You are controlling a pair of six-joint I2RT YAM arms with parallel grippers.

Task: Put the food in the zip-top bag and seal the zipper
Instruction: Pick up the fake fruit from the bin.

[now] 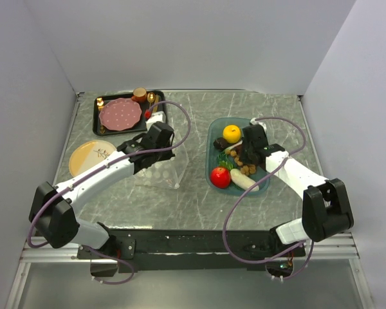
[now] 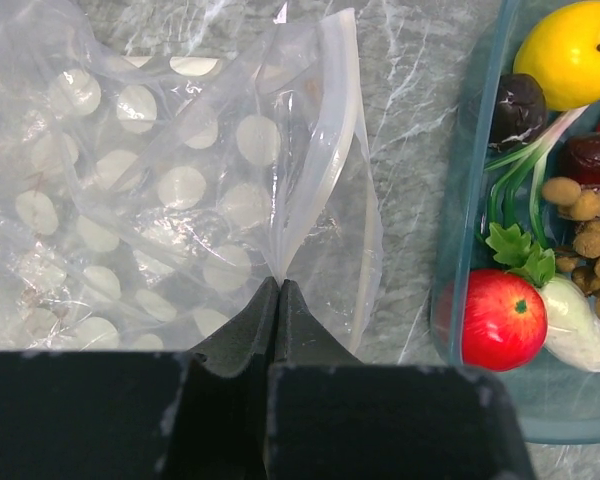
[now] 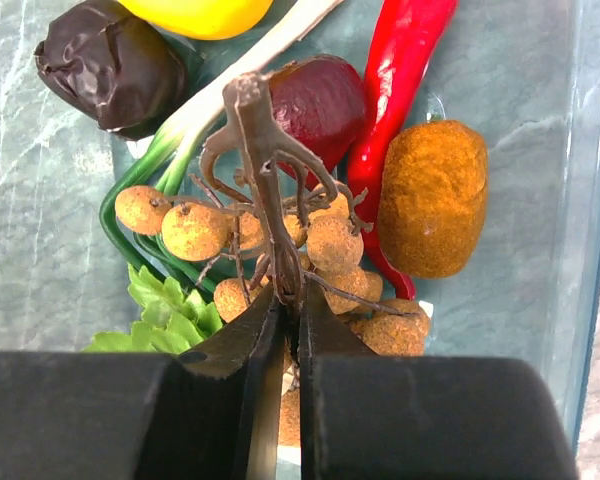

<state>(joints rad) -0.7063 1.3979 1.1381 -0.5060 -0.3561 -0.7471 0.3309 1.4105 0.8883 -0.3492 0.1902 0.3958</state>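
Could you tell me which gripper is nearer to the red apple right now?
Right. The right gripper is inside the teal tray, closed on the brown nut cluster close to the red apple. The left gripper is outside the tray, pinching the zip-top bag's edge.

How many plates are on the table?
2. A pink dotted plate sits on the black tray at the back left. A yellow plate lies nearer, by the left wall, partly under an arm.
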